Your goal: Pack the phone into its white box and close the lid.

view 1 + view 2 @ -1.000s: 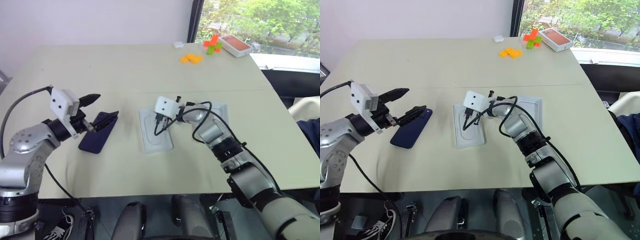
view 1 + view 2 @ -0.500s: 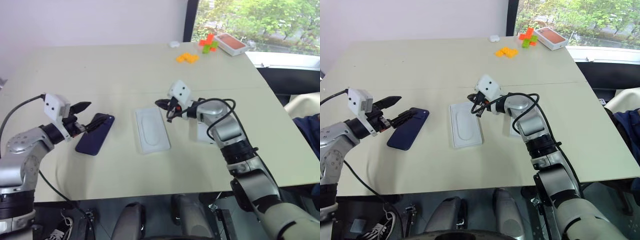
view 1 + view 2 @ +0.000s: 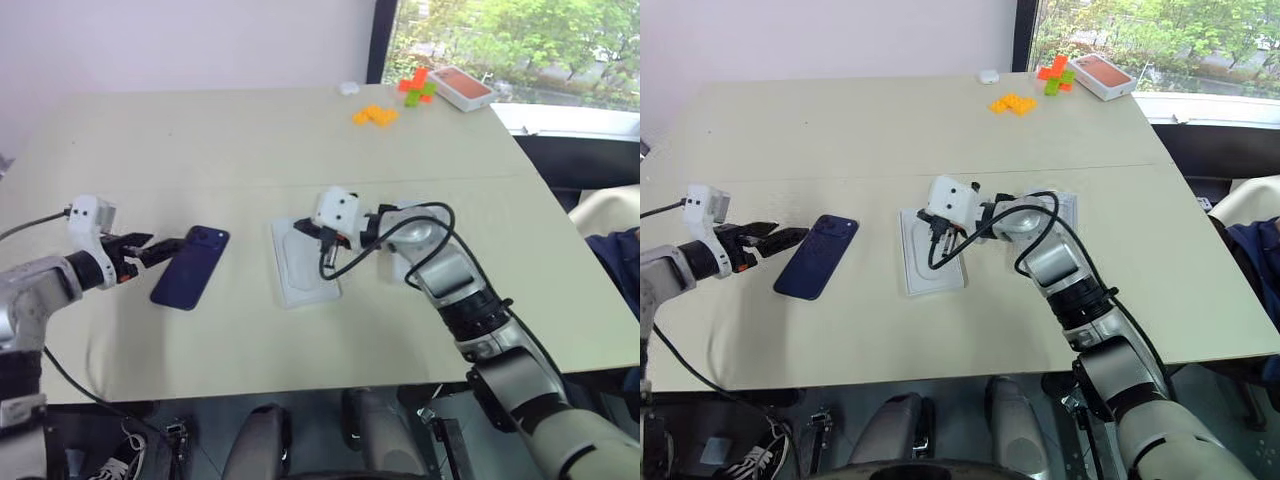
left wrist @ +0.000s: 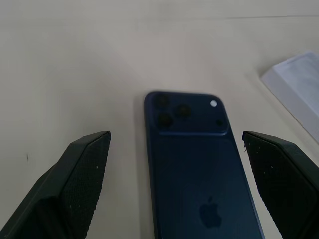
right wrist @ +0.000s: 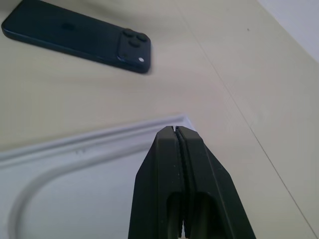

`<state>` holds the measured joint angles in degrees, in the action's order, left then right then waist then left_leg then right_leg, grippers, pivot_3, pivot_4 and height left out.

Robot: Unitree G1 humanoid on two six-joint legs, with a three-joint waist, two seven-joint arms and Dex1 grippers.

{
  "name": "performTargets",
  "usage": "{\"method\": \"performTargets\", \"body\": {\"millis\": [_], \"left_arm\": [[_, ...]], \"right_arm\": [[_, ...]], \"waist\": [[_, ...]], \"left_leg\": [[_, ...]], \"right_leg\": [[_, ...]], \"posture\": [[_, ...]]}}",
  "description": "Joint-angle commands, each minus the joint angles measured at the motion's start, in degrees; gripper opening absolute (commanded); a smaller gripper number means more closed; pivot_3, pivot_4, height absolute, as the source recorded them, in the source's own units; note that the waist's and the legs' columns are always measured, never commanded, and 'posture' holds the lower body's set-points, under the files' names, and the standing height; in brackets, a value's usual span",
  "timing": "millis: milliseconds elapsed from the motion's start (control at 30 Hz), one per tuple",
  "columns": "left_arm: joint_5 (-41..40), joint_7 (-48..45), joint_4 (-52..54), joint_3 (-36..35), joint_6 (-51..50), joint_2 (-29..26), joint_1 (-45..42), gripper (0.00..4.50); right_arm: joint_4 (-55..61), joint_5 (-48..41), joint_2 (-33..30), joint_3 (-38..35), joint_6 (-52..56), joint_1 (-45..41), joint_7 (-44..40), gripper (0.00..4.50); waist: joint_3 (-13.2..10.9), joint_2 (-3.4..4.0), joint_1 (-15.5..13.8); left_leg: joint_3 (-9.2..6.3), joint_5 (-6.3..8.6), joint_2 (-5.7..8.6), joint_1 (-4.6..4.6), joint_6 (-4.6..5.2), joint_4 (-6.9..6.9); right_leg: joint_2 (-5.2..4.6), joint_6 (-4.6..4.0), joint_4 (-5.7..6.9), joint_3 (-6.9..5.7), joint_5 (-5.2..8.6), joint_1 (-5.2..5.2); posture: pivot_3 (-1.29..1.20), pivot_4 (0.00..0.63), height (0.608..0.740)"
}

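Observation:
The phone lies back up on the table, its camera bump at the far end. My left gripper is open and low, just left of the phone's camera end. Along its fingers the phone lies ahead in the gap, untouched. My right gripper is shut on nothing and hovers over the far end of a flat white insert with an oval recess. A shallow white tray shows partly behind my right forearm; I cannot tell whether it is the white box or the lid.
At the far right corner of the table stand an orange-topped box, orange blocks and red and green blocks, with a small white object beside them. Bare table stretches beyond the phone.
My left gripper has dropped and drawn back to the left, off the phone's far end, and has rolled flatter. My right gripper lifted off the insert, then swung back over its far end.

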<state>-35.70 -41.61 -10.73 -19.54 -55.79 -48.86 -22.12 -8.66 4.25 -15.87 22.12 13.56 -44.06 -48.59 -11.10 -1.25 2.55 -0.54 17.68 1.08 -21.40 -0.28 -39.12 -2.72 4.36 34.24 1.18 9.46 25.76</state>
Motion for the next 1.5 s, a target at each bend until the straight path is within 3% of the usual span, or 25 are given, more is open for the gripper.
{"method": "performTargets", "body": {"millis": [33, 233, 533, 867, 1133, 1500], "left_arm": [[-0.9, 1.2, -3.5, -0.9, -5.9, -1.3, -4.5, 4.48], [1.4, -2.3, -7.1, 2.8, -6.2, -2.8, -5.2, 4.48], [0.1, -4.1, -7.5, 2.5, -10.8, -2.0, -6.0, 4.48], [-4.9, -5.3, -3.1, 1.7, -19.8, 1.8, -3.1, 4.48], [-7.3, -3.2, 1.5, -0.7, -24.7, 4.8, -3.0, 4.48], [-8.5, -1.4, 4.8, -2.3, -26.5, 5.5, -1.3, 4.48]], "right_arm": [[0.6, 2.8, 1.5, 1.9, -3.4, -2.7, 1.7, 0.07], [-1.3, 4.5, 3.7, 3.2, -6.4, -4.2, 2.5, 0.07], [-2.9, 5.8, 3.3, 2.6, -7.3, -3.6, 2.5, 0.07], [-2.9, 6.3, 3.7, 3.7, -7.8, -2.5, 2.1, 0.07], [-7.3, 11.8, 3.8, 8.7, -12.2, -3.6, 1.9, 0.07], [-8.9, 12.4, 9.4, 11.6, -1.9, -5.9, -4.1, 0.07]], "waist": [[0.0, 0.0, 0.0], [0.0, -0.01, 0.0], [0.0, -0.02, 0.0], [0.0, -0.02, -0.1], [0.0, -0.05, -0.2], [0.0, -0.05, 0.0]], "left_leg": [[0.0, 0.0, 0.0, -0.01, 0.0, 0.0], [0.04, 0.0, 0.1, -0.05, -0.02, 0.01], [0.02, -0.02, 0.09, -0.06, -0.05, 0.01], [0.03, -0.02, 0.12, -0.05, -0.05, 0.0], [0.02, -0.02, 0.17, -0.04, -0.05, 0.0], [0.0, -0.04, 0.12, -0.04, -0.1, 0.01]], "right_leg": [[0.0, 0.0, 0.0, 0.0, 0.0, 0.02], [-0.15, 0.0, -0.03, 0.03, -0.01, 0.03], [-0.16, -0.01, -0.01, 0.02, -0.01, 0.06], [-0.2, -0.01, 0.0, 0.03, -0.01, 0.04], [-0.24, -0.01, -0.01, 0.03, -0.01, 0.02], [-0.19, -0.01, 0.02, 0.03, -0.01, 0.07]], "posture": [[0.0, 0.15, 0.74], [0.0, 0.15, 0.74], [0.0, 0.15, 0.74], [0.0, 0.15, 0.74], [0.0, 0.15, 0.74], [0.0, 0.15, 0.74]]}}
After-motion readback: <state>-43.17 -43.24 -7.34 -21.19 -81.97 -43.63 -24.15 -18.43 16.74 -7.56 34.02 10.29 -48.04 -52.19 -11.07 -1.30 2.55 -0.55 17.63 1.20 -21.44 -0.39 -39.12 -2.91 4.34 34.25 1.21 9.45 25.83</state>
